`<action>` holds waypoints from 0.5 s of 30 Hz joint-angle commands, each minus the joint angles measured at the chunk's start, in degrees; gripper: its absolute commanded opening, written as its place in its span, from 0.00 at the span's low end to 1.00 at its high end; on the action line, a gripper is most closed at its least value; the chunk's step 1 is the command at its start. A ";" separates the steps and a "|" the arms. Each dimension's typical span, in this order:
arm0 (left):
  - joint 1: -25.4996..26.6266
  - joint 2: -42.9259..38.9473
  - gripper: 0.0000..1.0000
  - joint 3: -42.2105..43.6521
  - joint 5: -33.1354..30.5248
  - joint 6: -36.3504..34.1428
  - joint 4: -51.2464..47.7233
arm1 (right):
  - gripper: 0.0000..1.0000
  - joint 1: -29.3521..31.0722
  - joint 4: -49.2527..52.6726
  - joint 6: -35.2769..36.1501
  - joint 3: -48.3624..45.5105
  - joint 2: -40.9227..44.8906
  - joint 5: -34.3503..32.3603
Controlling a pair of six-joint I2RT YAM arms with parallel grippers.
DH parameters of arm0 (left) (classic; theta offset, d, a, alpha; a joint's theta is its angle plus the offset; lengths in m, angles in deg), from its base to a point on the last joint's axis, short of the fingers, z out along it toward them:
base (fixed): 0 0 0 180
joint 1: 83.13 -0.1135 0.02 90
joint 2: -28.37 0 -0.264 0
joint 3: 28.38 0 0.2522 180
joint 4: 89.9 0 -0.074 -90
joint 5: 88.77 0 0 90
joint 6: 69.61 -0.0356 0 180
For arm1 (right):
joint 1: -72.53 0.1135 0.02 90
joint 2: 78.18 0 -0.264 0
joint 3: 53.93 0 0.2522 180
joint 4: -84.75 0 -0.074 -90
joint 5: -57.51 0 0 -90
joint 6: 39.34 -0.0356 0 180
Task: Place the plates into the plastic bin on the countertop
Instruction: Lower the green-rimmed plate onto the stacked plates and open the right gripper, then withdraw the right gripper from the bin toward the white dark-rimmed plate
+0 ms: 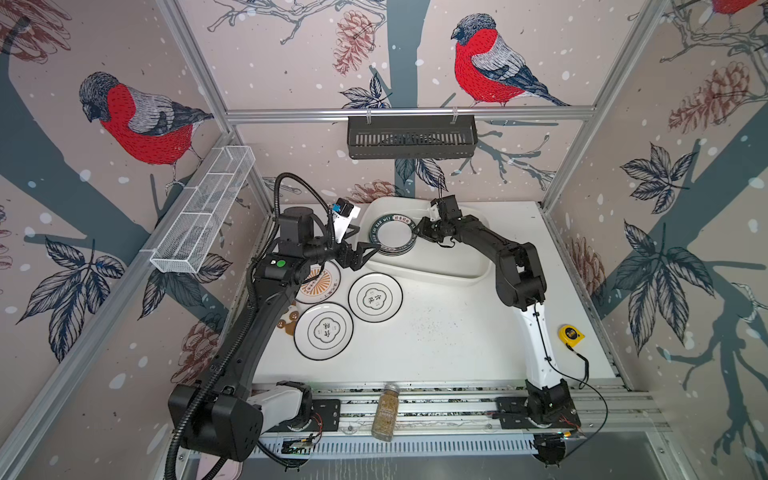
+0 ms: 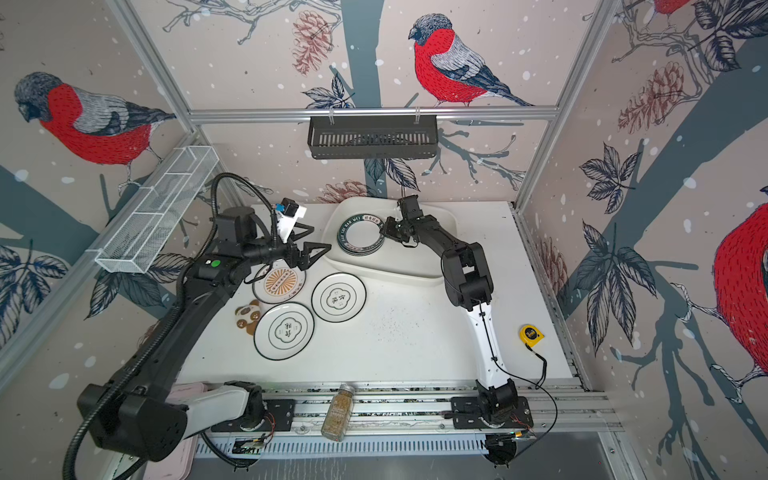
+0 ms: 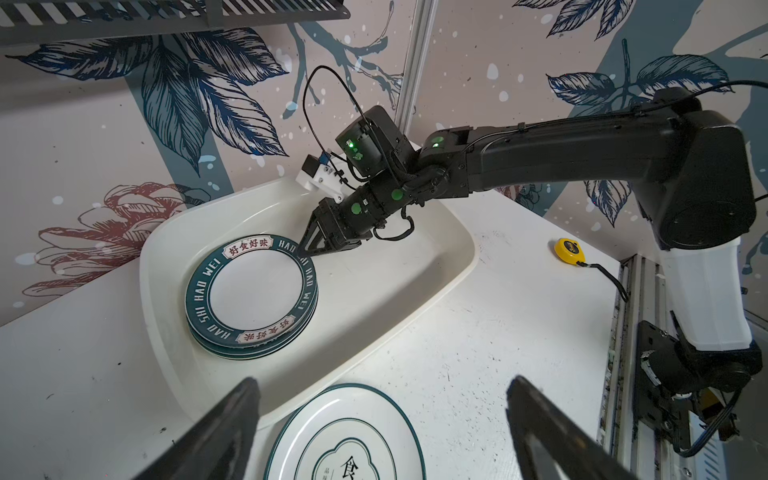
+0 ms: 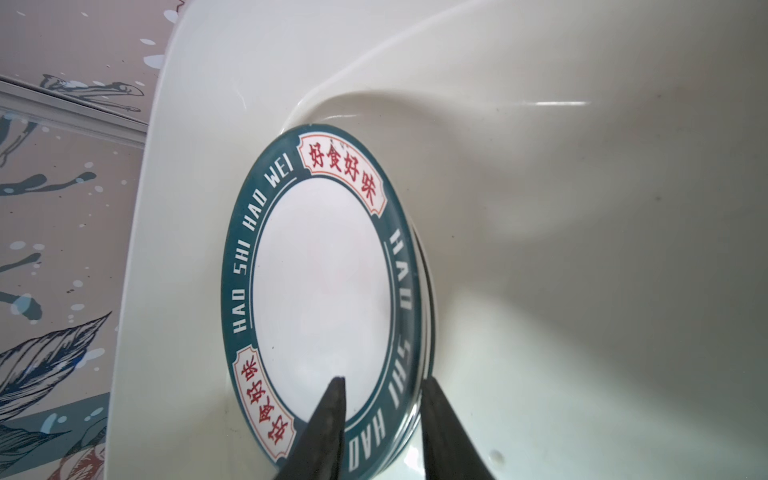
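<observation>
A: Where do the plates sit?

B: The green-lettered stack (image 1: pixel 392 235) lies flat in the plastic bin (image 1: pixel 457 272), at its left end. The sunburst plate (image 1: pixel 322 284) and two flower-emblem plates, the far one (image 1: pixel 375 297) and the near one (image 1: pixel 323 330), are on the countertop (image 1: pixel 436 345), just beside the bin.

A: Grippers?

B: The right gripper (image 4: pixel 382 380) straddles the top plate's rim, one finger over the face and one outside. Its jaws are parted a little and do not look to be pinching. The left gripper (image 1: pixel 368 255) is spread wide and empty, hovering by the bin's corner above the sunburst plate.

A: Handling?

B: The plates look rigid, glossy and likely slick, and they would probably chip if dropped. Only the rim offers a hold. They lie flat, so a finger has to get under the lip. The plates look light enough for one arm.

A: Blind spots?

B: The left arm (image 1: pixel 266 316) covers part of the sunburst plate and a brown coaster (image 1: pixel 289 322). The number of plates in the stack is unclear, since only the edges show. The left wrist view cuts off one flower-emblem plate.
</observation>
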 commanded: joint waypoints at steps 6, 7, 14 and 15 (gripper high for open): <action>-0.04 -0.23 0.92 0.11 0.78 -0.13 1.99 | 0.34 0.16 1.71 1.65 0.23 0.71 -1.64; -0.05 -0.25 0.92 0.10 0.78 -0.08 2.05 | 0.34 0.16 1.51 1.69 -0.07 1.13 -1.82; -0.06 -0.16 0.95 0.41 0.22 0.26 2.13 | 0.33 0.21 -2.81 1.15 -6.31 9.68 -1.10; -0.05 -0.15 0.95 0.38 0.08 0.40 2.08 | 0.33 0.29 -4.16 1.06 -8.69 12.31 -0.74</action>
